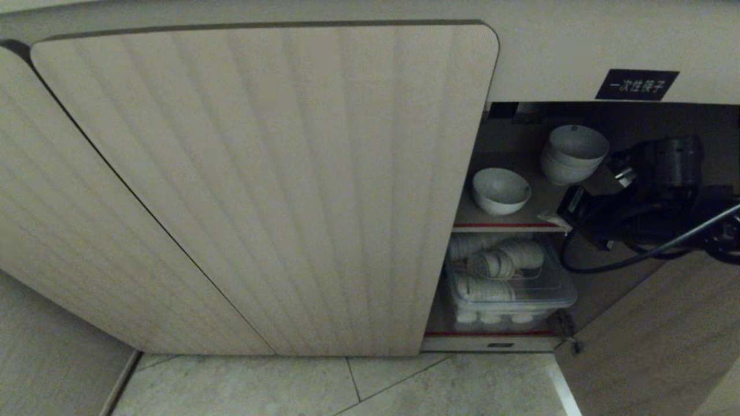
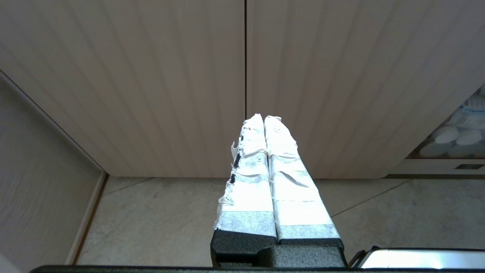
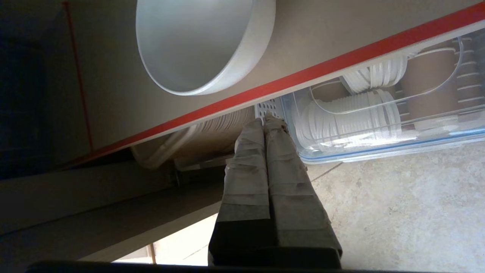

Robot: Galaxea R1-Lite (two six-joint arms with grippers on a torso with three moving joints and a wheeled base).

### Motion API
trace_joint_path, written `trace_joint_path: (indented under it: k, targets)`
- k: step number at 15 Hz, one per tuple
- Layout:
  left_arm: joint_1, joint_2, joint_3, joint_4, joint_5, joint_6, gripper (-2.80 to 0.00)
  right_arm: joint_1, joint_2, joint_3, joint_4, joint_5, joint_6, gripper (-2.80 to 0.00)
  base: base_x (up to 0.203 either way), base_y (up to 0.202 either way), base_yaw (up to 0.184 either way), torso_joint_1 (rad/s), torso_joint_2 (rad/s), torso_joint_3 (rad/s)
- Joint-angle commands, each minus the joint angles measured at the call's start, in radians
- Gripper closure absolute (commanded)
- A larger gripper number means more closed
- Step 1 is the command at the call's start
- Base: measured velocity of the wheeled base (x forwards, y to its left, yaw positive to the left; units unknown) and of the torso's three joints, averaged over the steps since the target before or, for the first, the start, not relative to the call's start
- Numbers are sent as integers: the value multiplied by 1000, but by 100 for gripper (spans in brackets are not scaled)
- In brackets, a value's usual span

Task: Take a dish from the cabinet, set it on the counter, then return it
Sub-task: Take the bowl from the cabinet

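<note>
- One white bowl [image 1: 500, 189] standing alone on the upper shelf
- One stack of white bowls [image 1: 572, 153] beside it
- One clear plastic bin [image 1: 520, 297] of disposable cups below
- One black label [image 1: 637, 84]

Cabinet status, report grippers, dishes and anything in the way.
Right gripper shut, empty, at the open cabinet. Left gripper shut, parked before closed doors. Single bowl and bowl stack still on upper shelf. Nothing blocking.

Both pincers' black fingers [image 2: 265, 163] are wrapped in white tape; a black cable [image 1: 613, 263] loops off the right arm [image 1: 647, 190].
</note>
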Motion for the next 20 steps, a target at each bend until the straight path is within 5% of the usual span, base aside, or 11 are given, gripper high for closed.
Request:
trace_joint_path:
  k: [1, 15, 16, 20]
  targets:
    - [0, 0, 0, 0, -1, 0, 0, -3, -7, -1, -2, -2, 3, 0, 0, 0, 0, 0, 0, 0]
    - [0, 0, 0, 0, -1, 0, 0, -32, 2, -45, -2, -2, 2, 0, 0, 0, 0, 0, 0, 0]
    - [1, 0, 0, 0, -1, 0, 0, -32, 4, -45, -2, -3, 2, -280, 0, 0, 0, 0, 0, 0]
    - [0, 0, 0, 0, -1, 0, 0, -32, 22, -53, 0, -21, 3, -280, 0, 0, 0, 0, 0, 0]
